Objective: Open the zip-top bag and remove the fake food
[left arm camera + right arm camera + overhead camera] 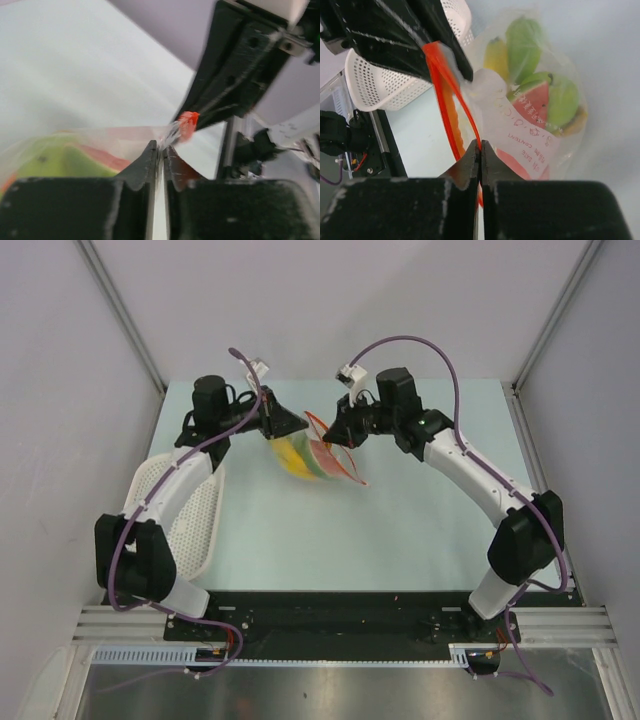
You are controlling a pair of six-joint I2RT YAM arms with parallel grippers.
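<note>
- Nearest the right wrist camera, the right gripper (480, 146) is seen with its jaws pressed together on the red zip strip (442, 90) of the zip-top bag (555, 65).
- A thin edge of the bag's clear film is pinched in the nearly closed jaws of the left gripper (161, 148), just beside the strip's red end.
- The bag is held between the two grippers over the far middle of the worktop (400, 530); whether its bottom touches the surface cannot be told.
- All of the fake food (530, 102) is kept inside the bag: round green fruit, a yellow banana and a red seeded slice are seen through the plastic.
- A white printed label (520, 135) is stuck on the bag.
- A white perforated basket (195, 515) is set at the worktop's left edge.
</note>
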